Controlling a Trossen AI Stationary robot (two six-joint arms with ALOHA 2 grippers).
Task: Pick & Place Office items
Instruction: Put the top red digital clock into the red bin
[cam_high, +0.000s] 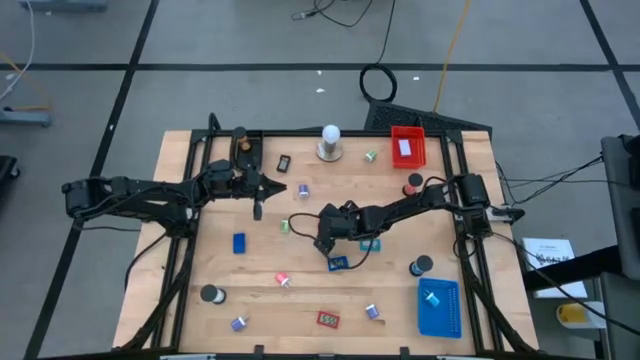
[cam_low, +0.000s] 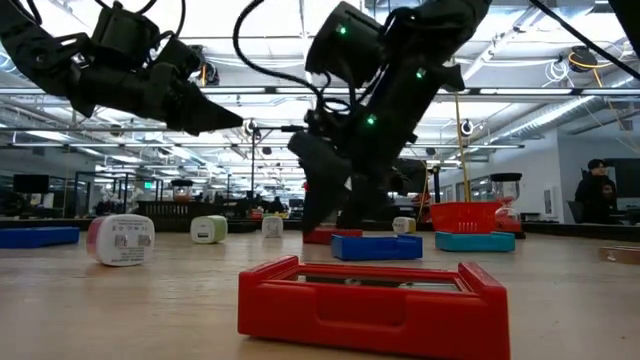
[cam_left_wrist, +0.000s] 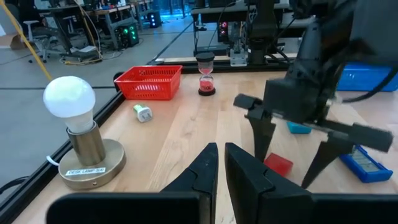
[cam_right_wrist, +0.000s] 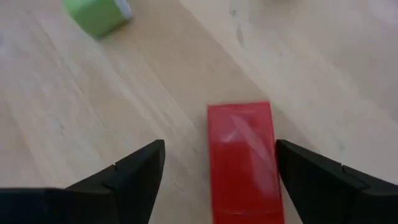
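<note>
Right gripper (cam_right_wrist: 217, 171) poised low over a red block (cam_right_wrist: 244, 158) near mid-table, jaws released and spread wide, one finger on each long side of the block with bare wood showing in the left gap only, so no grip yet. Block lies flat, its long axis running along the gap between the fingers rather than across it; that alignment lets the jaws close on the narrow width, probably why the wrist is turned this way. A green piece (cam_right_wrist: 98, 15) sits well beyond the fingertips, clear of the closing path. From the left wrist camera the same spread fingers straddle the red block (cam_left_wrist: 278, 164), tips close to the wood. Judged step: final descent, then close. Risk: block is shallow, so a high grip may slip off its top edges. Left gripper (cam_left_wrist: 219, 163) hangs above the table, off to the side of the right one, jaws nearly together and holding nothing, evidently waiting. Other office items lie scattered apart around the table (cam_high: 180, 290); red tray (cam_high: 407, 148) at the far edge looks a plausible drop point.
</note>
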